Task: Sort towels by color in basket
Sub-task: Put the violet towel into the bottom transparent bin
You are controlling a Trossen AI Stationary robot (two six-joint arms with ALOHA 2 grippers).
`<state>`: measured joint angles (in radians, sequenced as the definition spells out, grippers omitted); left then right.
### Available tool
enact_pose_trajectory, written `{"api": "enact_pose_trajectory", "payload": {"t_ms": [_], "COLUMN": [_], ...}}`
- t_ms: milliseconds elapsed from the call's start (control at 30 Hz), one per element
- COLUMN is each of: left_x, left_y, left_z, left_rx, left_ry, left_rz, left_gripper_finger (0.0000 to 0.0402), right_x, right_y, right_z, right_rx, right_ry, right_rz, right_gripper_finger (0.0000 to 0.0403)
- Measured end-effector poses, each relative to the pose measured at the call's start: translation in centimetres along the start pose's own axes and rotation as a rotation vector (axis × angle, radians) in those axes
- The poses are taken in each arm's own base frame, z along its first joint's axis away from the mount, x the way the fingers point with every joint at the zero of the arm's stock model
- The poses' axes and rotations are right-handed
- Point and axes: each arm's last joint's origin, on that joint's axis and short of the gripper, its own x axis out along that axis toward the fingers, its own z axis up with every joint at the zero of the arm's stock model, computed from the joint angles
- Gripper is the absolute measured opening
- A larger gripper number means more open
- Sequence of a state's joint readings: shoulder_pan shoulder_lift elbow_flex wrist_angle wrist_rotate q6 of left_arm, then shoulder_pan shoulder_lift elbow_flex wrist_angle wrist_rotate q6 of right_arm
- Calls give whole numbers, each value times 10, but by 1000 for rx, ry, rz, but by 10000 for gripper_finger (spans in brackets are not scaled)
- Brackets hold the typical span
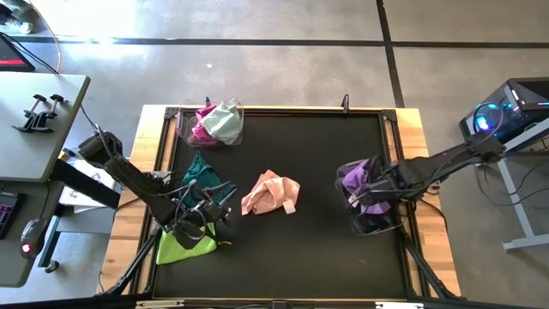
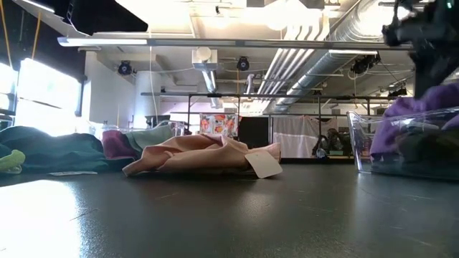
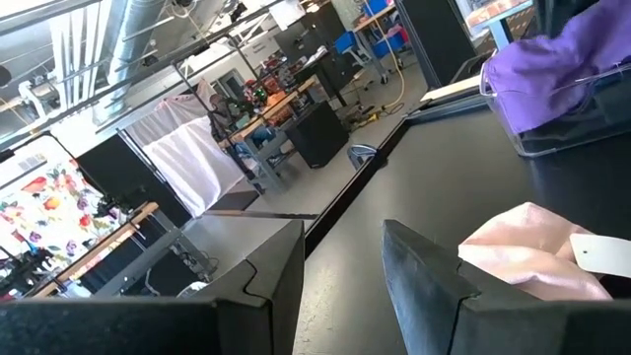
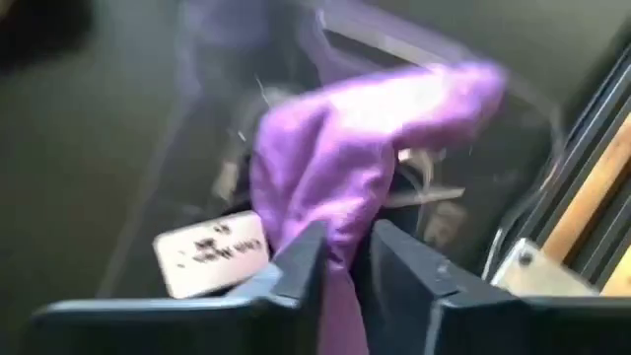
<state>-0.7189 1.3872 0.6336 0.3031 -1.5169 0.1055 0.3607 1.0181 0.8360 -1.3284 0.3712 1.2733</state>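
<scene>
My right gripper (image 4: pixel 343 258) is over the clear basket (image 1: pixel 353 219) at the table's right side, shut on a purple towel (image 4: pixel 365 148). Dark cloths lie under it in that basket. My left gripper (image 3: pixel 340 271) is open and empty, raised well above the table near its left edge, between the dark teal towel (image 1: pixel 202 172) and the lime green towel (image 1: pixel 182 247). The peach-pink towel (image 1: pixel 270 193) lies crumpled mid-table, with a white tag. A second clear basket (image 1: pixel 184 129) at the far left holds a magenta towel (image 1: pixel 203 129) and a mint towel (image 1: pixel 226 122). My right gripper pinches a bunched fold of the purple towel (image 4: pixel 340 237) between its two fingers, coming from above and pointing down into the basket. The cloth hangs in a loose bundle below the fingertips, its lower part inside the basket's walls. How many layers it holds I cannot tell.
The black mat is framed by a raised dark rail (image 1: pixel 283 112) on a wooden table. Open mat lies between the peach-pink towel and the right basket. A white tag (image 4: pixel 212 251) lies in the right basket. A grey side table (image 1: pixel 43 120) stands off to the left.
</scene>
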Motion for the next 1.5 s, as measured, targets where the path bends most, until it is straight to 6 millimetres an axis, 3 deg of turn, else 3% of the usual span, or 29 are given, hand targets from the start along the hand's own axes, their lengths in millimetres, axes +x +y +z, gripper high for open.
{"api": "enact_pose_trajectory", "payload": {"t_ms": [133, 300, 400, 533, 667, 833, 967, 1133, 1300, 1500], "left_x": [0, 3, 5, 7, 9, 9, 9, 9, 9, 9], "left_y": [0, 0, 1, 1, 0, 0, 0, 0, 0, 0], "left_z": [0, 0, 0, 0, 0, 0, 0, 0, 0, 0], "left_rx": [0, 0, -1, -1, -3, -20, -19, -19, -19, -20], "left_ry": [0, 5, 10, 13, 13, 13, 13, 13, 13, 13], "left_rz": [1, 8, 17, 3, -18, -19, -19, -19, -19, -20], "left_gripper_finger": [126, 126, 126, 126, 126, 126, 126, 126, 126, 126], "right_x": [29, 66, 83, 90, 86, 77, 52, 18, 1, 12], "right_y": [5, 19, 22, 22, 20, 20, 24, 21, 34, 61], "right_z": [-14, -27, -34, -37, -37, -36, -25, -7, 9, 21], "right_rx": [25, 62, 114, 214, 311, 313, 251, 146, 41, -87], "right_ry": [98, 166, 193, 220, 241, 225, 194, 29, -159, -258], "right_rz": [41, 144, 100, 4, -65, -113, -148, -226, -119, 112], "right_gripper_finger": [8, 12, 3, 3, 2, 1, 3, 30, 86, 136]}}
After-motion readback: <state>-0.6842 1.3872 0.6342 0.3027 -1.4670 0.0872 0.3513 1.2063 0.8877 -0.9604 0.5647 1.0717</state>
